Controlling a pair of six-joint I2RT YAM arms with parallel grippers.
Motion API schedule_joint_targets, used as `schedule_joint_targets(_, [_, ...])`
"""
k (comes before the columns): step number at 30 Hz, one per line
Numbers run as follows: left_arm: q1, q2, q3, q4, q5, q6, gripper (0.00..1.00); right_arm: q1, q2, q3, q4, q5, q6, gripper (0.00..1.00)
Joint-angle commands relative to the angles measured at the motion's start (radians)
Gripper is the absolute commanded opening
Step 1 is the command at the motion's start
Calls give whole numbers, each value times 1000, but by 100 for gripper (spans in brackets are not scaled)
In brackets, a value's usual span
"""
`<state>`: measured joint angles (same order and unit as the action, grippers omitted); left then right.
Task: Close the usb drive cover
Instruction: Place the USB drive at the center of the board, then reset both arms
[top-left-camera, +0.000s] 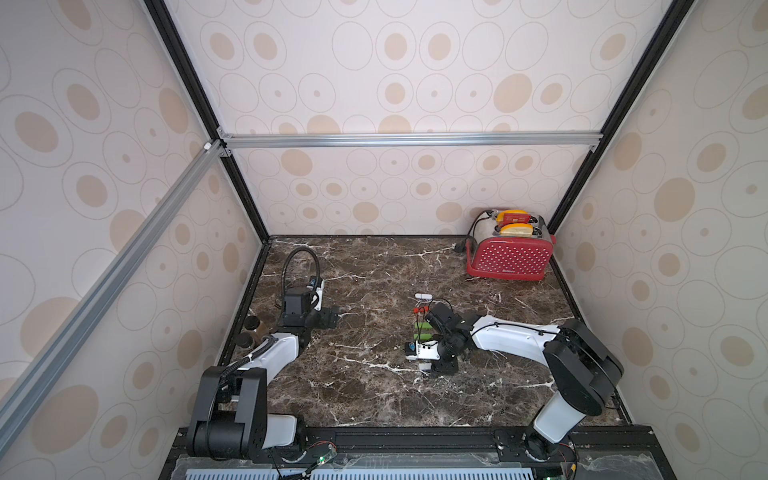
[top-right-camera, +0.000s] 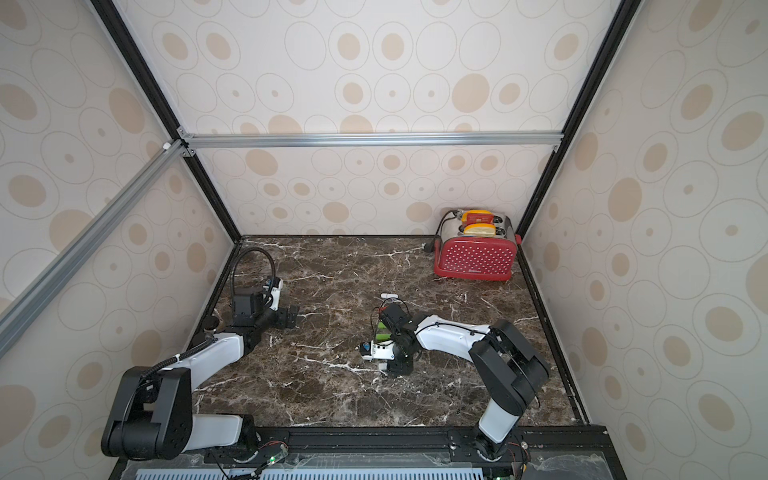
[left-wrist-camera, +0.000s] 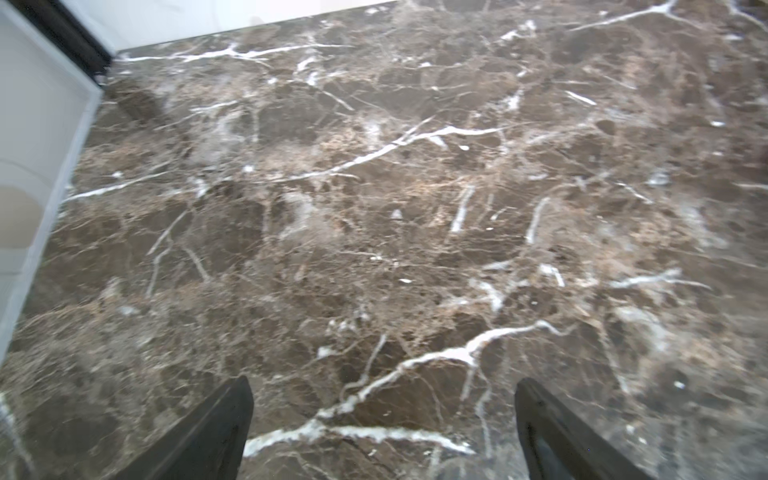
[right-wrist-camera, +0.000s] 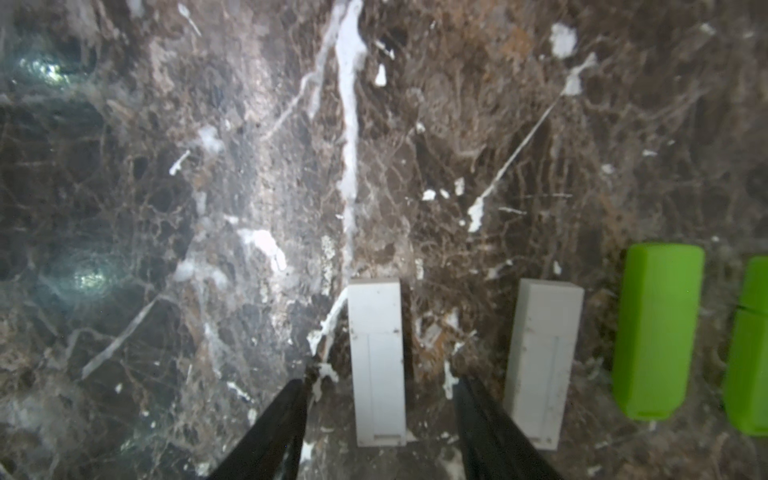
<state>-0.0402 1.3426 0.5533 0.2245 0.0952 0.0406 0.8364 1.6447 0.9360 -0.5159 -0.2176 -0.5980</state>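
From where I stand, the job looks close to finished. The white usb drive (right-wrist-camera: 376, 357) lies flat on the desk (left-wrist-camera: 374, 187) as one whole block. No metal plug shows, so I judge its cover to be on, though I can't tell whether it is pushed fully home. It lies between the fingers of the right pincer (right-wrist-camera: 382, 382), which are spread and touch neither side of it. Just beside it lie a second white drive (right-wrist-camera: 542, 365) and two green drives (right-wrist-camera: 656, 328), side by side. What seems left is only to lift away.

The right arm reaches in from the front rail, elbow bent high, wrist tipped down over the drives. The left pincer (left-wrist-camera: 383, 386) is spread wide over bare desk, well apart from them, its arm bent near the left wall.
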Motion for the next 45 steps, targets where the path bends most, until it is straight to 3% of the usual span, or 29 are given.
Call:
schedule_joint_targets(1, [11,-12,-33,163,-63,-3,99,-53,-108,3,-2,-14,33,65])
schedule_joint_targets(7, [21,38,-65,301,-89,-4,99,-238,-291,-93,182,-14,153,81])
schedule_joint_targets(8, [25,47,-64,317,-81,-15,99,-263,-313,-112,220,13,171,95])
schedule_joint_targets(9, [29,52,-65,335,-62,-25,99,-287,-335,-136,267,50,192,99])
schedule_joint_targets(16, [58,70,-58,356,-86,-52,99,-486,-432,-288,542,174,330,99])
schedule_joint_targets(19, [74,111,-108,502,-108,-56,99,-559,-450,-348,647,231,360,99])
schedule_joint_targets(23, [80,200,-145,648,-158,-85,99,-676,-431,-421,806,217,427,99])
schedule_joint_targets(25, [79,193,-132,611,-174,-87,99,-714,-395,-439,881,216,445,99])
schedule_joint_targets(39, [80,195,-127,606,-172,-84,99,-838,-104,-580,1441,148,541,99])
schedule_joint_targets(45, [78,196,-125,605,-173,-82,99,-838,-111,-517,1295,229,577,99])
